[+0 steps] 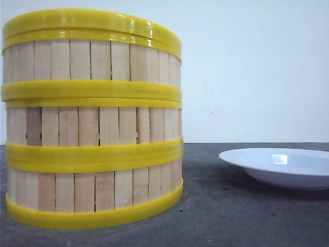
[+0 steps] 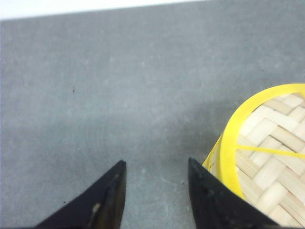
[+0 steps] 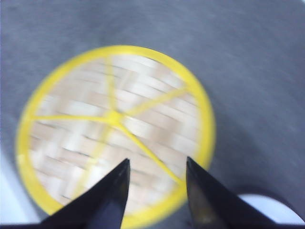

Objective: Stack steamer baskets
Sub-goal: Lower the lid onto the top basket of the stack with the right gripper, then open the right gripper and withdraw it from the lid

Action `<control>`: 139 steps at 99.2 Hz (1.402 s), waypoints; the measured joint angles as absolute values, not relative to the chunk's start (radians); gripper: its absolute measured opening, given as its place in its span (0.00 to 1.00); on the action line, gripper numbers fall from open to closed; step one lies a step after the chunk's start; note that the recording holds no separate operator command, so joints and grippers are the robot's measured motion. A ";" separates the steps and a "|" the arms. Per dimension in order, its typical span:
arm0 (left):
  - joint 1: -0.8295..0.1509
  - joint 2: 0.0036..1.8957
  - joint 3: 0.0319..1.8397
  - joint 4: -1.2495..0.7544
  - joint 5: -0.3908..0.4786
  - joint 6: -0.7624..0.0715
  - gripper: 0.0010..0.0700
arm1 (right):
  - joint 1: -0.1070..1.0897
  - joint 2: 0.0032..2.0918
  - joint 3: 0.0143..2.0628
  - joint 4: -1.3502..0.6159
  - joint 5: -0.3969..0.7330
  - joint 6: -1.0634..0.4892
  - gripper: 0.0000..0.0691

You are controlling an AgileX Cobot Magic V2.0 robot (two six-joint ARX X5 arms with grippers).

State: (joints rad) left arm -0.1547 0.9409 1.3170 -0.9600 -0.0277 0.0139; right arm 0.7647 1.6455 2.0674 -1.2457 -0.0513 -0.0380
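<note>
Already stacked three high, the steamer baskets [image 1: 92,118] are seen standing upright on the dark grey table [image 1: 247,221], filling the left of the front view, their pale wooden slats banded by yellow rims that sit one upon another. A white plate [image 1: 280,165] is set on the table to the right of the stack, apart from it. From the left wrist view, the left gripper [image 2: 155,191] is shown with its black fingers apart and nothing between them, above bare table, just beside the top basket's yellow rim and woven lid. In the blurred right wrist view, the right gripper [image 3: 156,188] is likewise held with its fingers spread and nothing caught between them, poised above the closed top of the stack, where yellow spokes are seen crossing the woven lid.
</note>
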 joint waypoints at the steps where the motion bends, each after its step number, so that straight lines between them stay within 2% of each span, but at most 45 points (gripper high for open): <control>1: -0.155 0.934 1.312 -0.959 -0.028 0.014 0.33 | 0.759 1.641 2.061 -1.246 -0.051 -0.038 0.32; 19: -0.155 0.815 1.182 -0.945 -0.028 0.011 0.33 | 0.645 1.514 1.835 -1.194 -0.049 -0.038 0.32; 43: -0.155 0.672 0.979 -0.952 -0.028 -0.011 0.33 | 0.431 1.177 1.403 -1.064 -0.047 -0.030 0.32; 72: -0.155 0.600 0.943 -0.955 -0.028 -0.028 0.33 | 0.158 0.804 0.936 -1.028 -0.050 -0.018 0.32; 88: -0.155 0.604 0.943 -0.953 -0.027 -0.030 0.33 | 0.121 0.688 0.802 -1.029 -0.052 -0.001 0.32; 110: -0.155 0.611 0.943 -0.948 -0.028 -0.031 0.33 | 0.122 0.633 0.794 -1.013 -0.053 0.020 0.32; 116: -0.155 0.614 0.943 -0.947 -0.028 -0.030 0.27 | 0.121 0.630 0.794 -1.013 -0.052 0.025 0.32; 120: -0.155 0.615 0.943 -0.947 -0.027 -0.031 0.16 | 0.122 0.630 0.794 -1.013 -0.053 0.028 0.28; 125: -0.155 0.616 0.943 -0.947 -0.027 -0.035 0.08 | 0.121 0.630 0.794 -1.015 -0.053 0.030 0.16; 131: -0.155 0.616 0.943 -0.947 -0.028 -0.038 0.04 | 0.121 0.635 0.794 -1.015 -0.053 0.031 0.07; 139: -0.155 0.615 0.943 -0.947 -0.027 -0.038 0.02 | 0.121 0.636 0.794 -1.010 -0.053 0.031 0.03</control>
